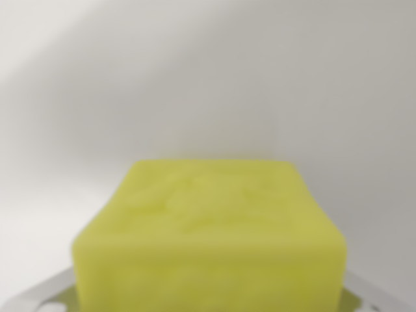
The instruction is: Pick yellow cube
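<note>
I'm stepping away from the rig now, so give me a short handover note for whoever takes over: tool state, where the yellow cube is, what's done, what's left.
Tool: only pale metallic parts show at the wrist view's bottom corners, on either side of the cube; open or shut cannot be told.
Yellow cube: very close to the camera, blurred, low centre of the wrist view, against a plain white surface.
Done: the tool is brought right up to the cube.
Left: confirm the grip, then lift. Whether the cube is already off the surface cannot be seen.
</note>
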Tool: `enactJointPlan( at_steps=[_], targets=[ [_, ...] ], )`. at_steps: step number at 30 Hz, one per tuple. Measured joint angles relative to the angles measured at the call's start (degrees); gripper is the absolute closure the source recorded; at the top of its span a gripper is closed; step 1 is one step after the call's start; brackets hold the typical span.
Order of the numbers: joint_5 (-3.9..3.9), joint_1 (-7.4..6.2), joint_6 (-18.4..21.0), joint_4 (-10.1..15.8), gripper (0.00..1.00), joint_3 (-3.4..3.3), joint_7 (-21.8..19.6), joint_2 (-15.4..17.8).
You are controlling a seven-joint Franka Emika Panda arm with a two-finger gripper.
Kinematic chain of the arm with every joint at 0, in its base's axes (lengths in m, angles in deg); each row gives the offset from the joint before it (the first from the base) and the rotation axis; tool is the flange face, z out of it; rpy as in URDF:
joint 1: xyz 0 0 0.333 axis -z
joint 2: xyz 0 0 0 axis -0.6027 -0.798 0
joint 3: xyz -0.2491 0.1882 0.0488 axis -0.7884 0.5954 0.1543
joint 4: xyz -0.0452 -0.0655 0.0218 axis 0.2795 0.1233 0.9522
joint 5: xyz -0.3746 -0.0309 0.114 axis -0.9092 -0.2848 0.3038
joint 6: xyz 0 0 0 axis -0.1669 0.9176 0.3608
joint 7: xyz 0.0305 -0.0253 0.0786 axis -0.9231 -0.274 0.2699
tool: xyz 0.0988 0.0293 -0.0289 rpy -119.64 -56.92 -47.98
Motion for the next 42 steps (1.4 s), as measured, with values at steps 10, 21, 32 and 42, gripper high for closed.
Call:
enactJointPlan(
  at_steps=[10,21,32,42],
  targets=[
    [0.13,0.0,1.6,0.71,1.0,0.0,0.09,2.28],
    [0.27,-0.02,3.42,1.33,1.0,0.0,0.18,4.75],
    [0.4,-0.04,5.33,1.81,1.0,0.0,0.27,7.11],
    [0.51,-0.05,7.12,2.1,1.0,0.0,0.34,9.22]
  ],
)
